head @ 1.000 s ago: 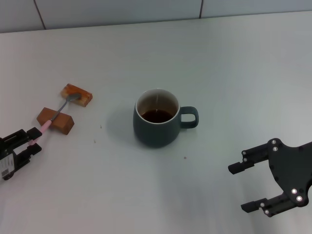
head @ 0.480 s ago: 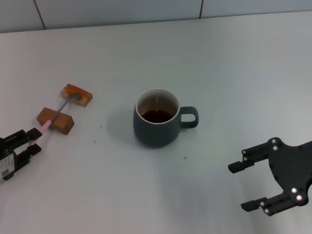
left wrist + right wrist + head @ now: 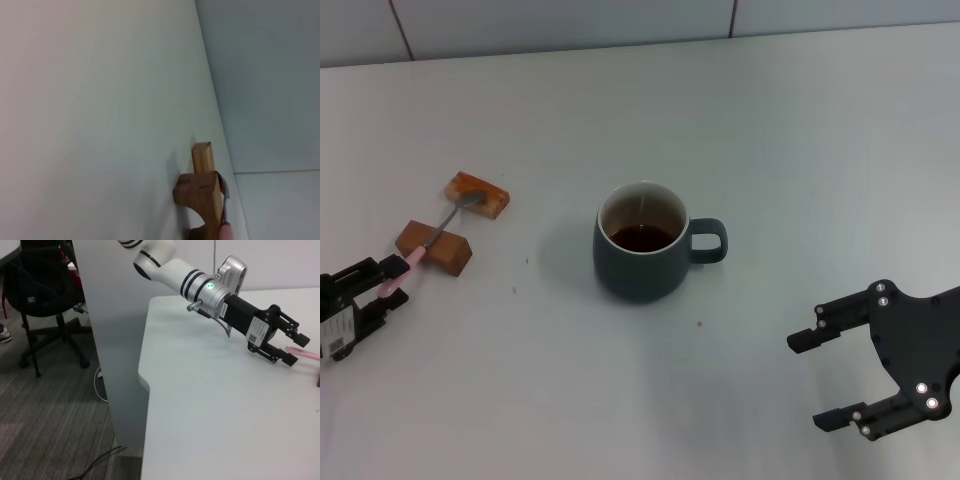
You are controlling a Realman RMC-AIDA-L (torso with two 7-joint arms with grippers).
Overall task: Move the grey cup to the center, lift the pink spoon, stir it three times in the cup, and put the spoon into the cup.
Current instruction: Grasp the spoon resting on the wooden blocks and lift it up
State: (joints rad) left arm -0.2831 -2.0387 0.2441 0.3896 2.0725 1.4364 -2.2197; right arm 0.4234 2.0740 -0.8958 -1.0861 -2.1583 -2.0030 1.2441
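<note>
Already near the middle of the white table (image 3: 800,120) stood the rounded dark blue-grey ceramic cup (image 3: 638,258), its loop handle turned toward the robot's right and dark liquid showing inside its white wall, so the first step looked complete. Attention sat with the left gripper (image 3: 388,279) at the table's left edge, its black fingers (image 3: 392,266) apart on either side of the pale pink end of the slim spoon (image 3: 448,222). That pink-handled spoon lay propped across two brown rectangular blocks (image 3: 435,246), its silver bowl resting on the farther, orange-topped block (image 3: 478,193) and its handle end jutting out between the jaws. From the right wrist view the left gripper (image 3: 295,346) showed the same spread, with the pink tip just at its fingertips and no clamp made. The step in hand appeared to be the grasp that comes before lifting the spoon. Next, by this reading, the fingers would need to close squarely on the thin handle, then rise without dragging the blocks. Well apart, at the near right of the table, the right gripper (image 3: 828,381) hung idle, jaws wide and holding nothing.
</note>
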